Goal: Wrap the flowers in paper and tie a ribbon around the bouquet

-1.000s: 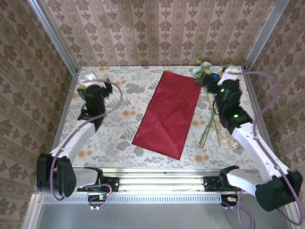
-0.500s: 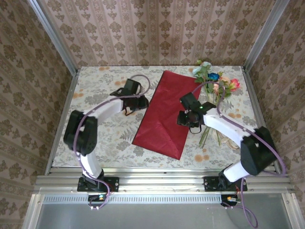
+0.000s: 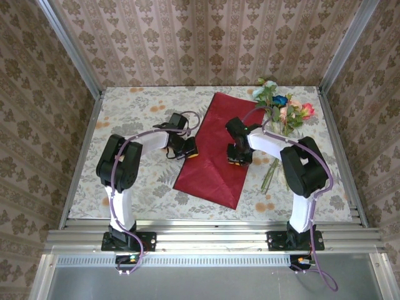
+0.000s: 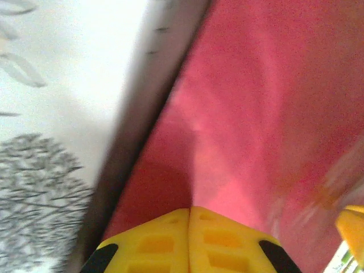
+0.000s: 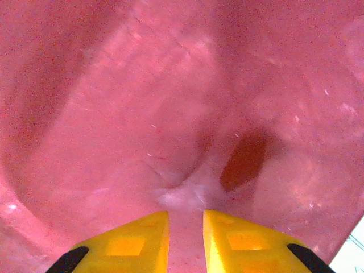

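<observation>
The paper lies flat mid-table, crimson face up. My left gripper is at the paper's left edge. In the left wrist view its yellow fingertips meet on the paper, whose edge is raised over a dark shadow. My right gripper is pressed onto the sheet's right half. In the right wrist view its fingertips stand a little apart, with nothing pinched between them. The flowers lie bare to the right of the sheet, stems pointing towards me. The ribbon is hidden.
A floral tablecloth covers the table. Patterned walls and metal frame posts close in the back and both sides. The right arm's forearm reaches across beside the flower stems.
Both arms swung in from the table's outer sides to the paper. Both grippers closed from fully open, the left shut on the sheet's edge, the right only part way on its surface.
</observation>
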